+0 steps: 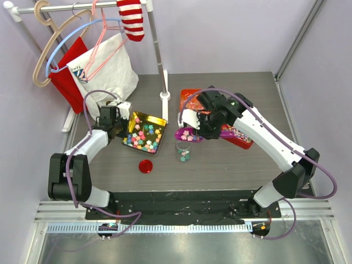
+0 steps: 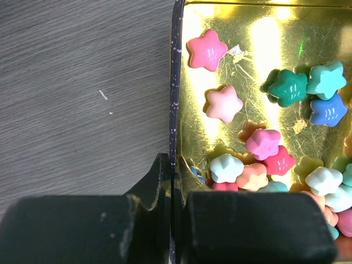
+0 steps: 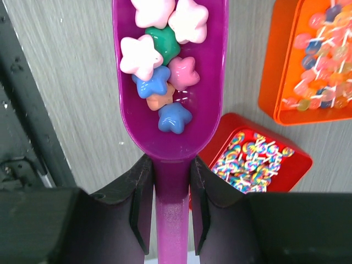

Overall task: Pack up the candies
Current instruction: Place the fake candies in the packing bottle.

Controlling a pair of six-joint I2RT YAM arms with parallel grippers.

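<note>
Pinching the wall of the gold tin (image 2: 175, 82) with the left hand (image 2: 173, 187), clamped tight, probably to steady it for scooping. Gripping the purple scoop (image 3: 181, 140) by its handle in the right hand (image 3: 165, 181), held level so about 8 candies (image 3: 148, 52) stay in, just above the jar (image 1: 183, 152). Red lid (image 1: 145, 166) parked on the table (image 1: 220, 170), leaving the jar open.

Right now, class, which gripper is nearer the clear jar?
Right. The right gripper holds the purple scoop close beside the jar; the left gripper is farther off to the jar's left, clamped on the gold tin rim.
</note>
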